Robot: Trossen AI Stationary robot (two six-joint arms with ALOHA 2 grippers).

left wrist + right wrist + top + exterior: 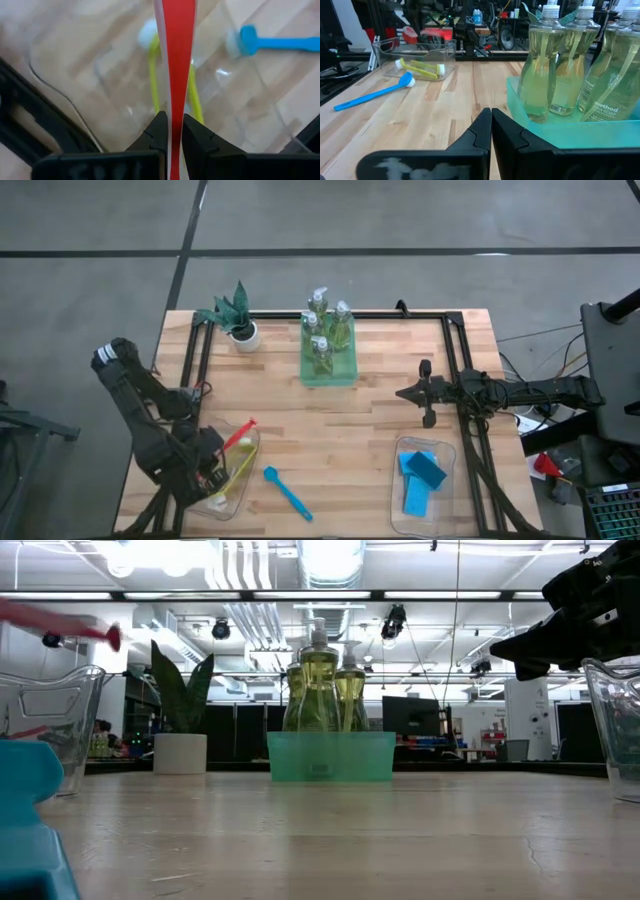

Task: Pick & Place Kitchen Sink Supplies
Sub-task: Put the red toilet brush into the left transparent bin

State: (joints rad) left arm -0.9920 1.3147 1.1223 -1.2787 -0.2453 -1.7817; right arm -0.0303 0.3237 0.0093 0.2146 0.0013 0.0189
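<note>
My left gripper (214, 458) hangs over the clear bin (236, 480) at the table's near left, shut on a red brush (246, 426). Yellow brushes (152, 75) lie in that bin. A blue brush (288, 492) lies flat on the table just right of the bin. Four pump bottles of yellow-green soap (326, 330) stand in the green tray (328, 376) at the far middle. Blue sponges (423, 477) lie in a second clear bin (400, 500) at the near right. My right gripper (408, 393) waits shut and empty to the right of the tray. My left gripper pinches the red brush's flat handle (175, 117) between its two fingers, coming from above and pointing steeply down. The brush sticks out past the fingertips. It is lifted clear above the bin, its free end (105, 636) toward the table's middle.
A spiky green plant in a white pot (240, 328) stands at the far left. A black frame rail (192, 360) runs along the table's left side and another (462, 370) along the right. Bare wood lies between the two bins.
</note>
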